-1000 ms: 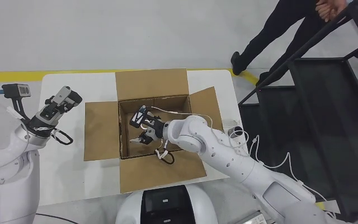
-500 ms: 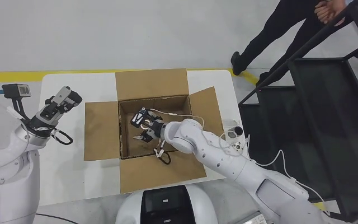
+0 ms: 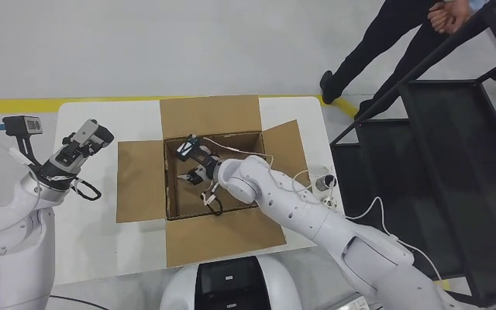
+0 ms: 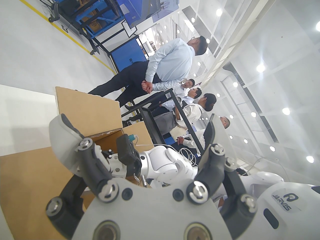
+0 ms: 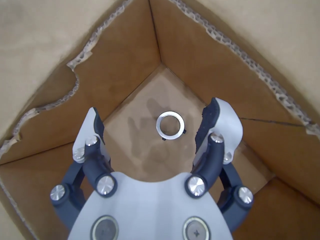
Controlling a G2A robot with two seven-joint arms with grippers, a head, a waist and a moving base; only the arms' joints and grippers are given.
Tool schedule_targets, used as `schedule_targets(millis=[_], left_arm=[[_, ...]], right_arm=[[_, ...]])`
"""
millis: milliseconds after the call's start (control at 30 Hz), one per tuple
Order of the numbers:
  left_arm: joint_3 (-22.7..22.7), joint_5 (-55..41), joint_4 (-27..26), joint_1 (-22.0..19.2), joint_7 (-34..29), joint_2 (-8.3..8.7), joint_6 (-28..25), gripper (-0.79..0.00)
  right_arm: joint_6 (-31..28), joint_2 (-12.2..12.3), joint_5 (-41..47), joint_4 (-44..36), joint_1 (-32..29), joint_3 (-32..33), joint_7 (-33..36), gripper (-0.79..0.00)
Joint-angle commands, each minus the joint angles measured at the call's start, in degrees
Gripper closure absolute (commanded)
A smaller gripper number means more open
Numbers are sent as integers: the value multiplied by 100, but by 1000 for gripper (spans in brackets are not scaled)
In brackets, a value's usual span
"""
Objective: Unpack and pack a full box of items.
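An open cardboard box (image 3: 209, 116) stands on the white table (image 3: 85, 225) with its four flaps spread flat. My right gripper (image 3: 186, 176) is down inside it, toward the far left corner. In the right wrist view this gripper (image 5: 152, 113) is open, hanging above a small metal ring (image 5: 170, 125) that lies flat on the box floor near a corner. The ring sits between the fingers and below them, untouched. My left gripper (image 3: 94, 133) is held up over the table's left edge, away from the box, open and holding nothing (image 4: 136, 123).
The box leaves open room around the right gripper. A black metal stair frame (image 3: 418, 139) stands just right of the table. Bare tabletop lies left of the box and at the front left.
The right gripper has moved inside the box toward its back left corner. The left arm has stayed still.
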Motion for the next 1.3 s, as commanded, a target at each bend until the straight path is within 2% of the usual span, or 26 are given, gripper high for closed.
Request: schedule_targets(millis=[0,133,167,200,267,333,800,1033,1267], left_arm=[[0,0,0,0,0,0,0,-785],[0,0,0,0,0,0,0,-785],[0,0,0,0,0,0,0,-785],[0,0,0,0,0,0,0,-785],[0,0,0,0,0,0,0,-785],[0,0,0,0,0,0,0,-785],[0,0,0,0,0,0,0,-785],[0,0,0,0,0,0,0,-785],[0,0,0,0,0,0,0,-785]], right_arm=[[-25,-31,-38,153,33,-5,13,-603],[-110,-97,-112,393,33,-63,-42,-514],[-104,-116,-112,449,25,-71,-79,-465],[-96,-136,-144,509,26,-90,-95,-372],[-39,-177,-226,636,44,-126,-117,-296],[33,-223,-284,725,71,-151,-136,-265],[105,-451,-255,1323,199,-108,194,-308],[234,-579,-275,1612,249,-116,183,-231],[331,-687,-307,1870,272,-99,152,-277]])
